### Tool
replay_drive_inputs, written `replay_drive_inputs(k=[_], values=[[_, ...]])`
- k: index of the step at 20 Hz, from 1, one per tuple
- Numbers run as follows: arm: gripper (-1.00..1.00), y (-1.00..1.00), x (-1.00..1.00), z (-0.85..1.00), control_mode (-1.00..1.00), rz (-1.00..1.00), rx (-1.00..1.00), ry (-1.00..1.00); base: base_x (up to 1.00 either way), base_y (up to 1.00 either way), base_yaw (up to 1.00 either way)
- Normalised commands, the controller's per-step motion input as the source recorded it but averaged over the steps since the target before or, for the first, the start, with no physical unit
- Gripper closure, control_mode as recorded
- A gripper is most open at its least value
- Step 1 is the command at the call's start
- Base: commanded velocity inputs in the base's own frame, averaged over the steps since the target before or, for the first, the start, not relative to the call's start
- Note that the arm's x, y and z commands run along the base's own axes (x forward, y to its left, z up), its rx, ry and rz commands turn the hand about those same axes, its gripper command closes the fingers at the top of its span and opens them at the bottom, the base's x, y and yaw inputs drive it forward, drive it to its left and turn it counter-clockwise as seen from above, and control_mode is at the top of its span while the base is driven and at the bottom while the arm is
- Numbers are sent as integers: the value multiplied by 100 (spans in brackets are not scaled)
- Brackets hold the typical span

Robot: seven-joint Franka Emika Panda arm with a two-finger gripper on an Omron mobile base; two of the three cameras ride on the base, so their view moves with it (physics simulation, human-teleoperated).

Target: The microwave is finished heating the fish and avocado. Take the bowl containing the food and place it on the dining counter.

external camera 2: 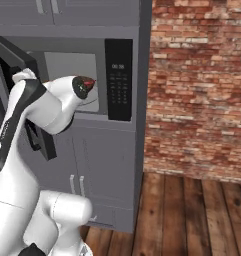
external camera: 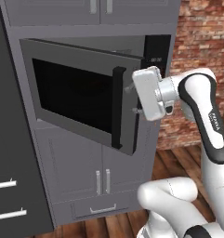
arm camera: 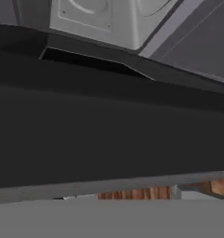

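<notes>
From the left base view, the microwave (external camera: 85, 93) sits built into grey cabinets, its dark glass door (external camera: 78, 95) swung partly open toward the room. The black handle (external camera: 117, 108) runs down the door's free edge. The end effector (external camera: 132, 97) is pressed in right beside that edge, its white body just right of the handle; the fingers show in front of the door, standing apart, but I cannot tell whether they hold anything. A brick wall (external camera: 201, 42) and plank floor (external camera: 178, 162) lie to the right.

From the right base view, the arm reaches across the microwave's opening. The pale interior (external camera 2: 72, 65) shows above it, and the black keypad (external camera 2: 118, 79) stands to its right.

In the hand view, the door's dark edge (arm camera: 108, 130) runs across close up, with a pale mechanical part and grey cabinet surfaces above. The bowl cannot be made out.
</notes>
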Motion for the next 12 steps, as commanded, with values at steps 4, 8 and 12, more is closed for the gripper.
replay_drive_inputs(k=[4, 8, 12], values=[[-100, 100, -54, 0, -100, 29, 0, 1, 0, 0, 0], [-100, 43, -12, 5, -100, 19, 4, 0, 0, 0, 0], [-100, -100, 1, 17, -100, 0, 31, -2, 0, 0, 0]])
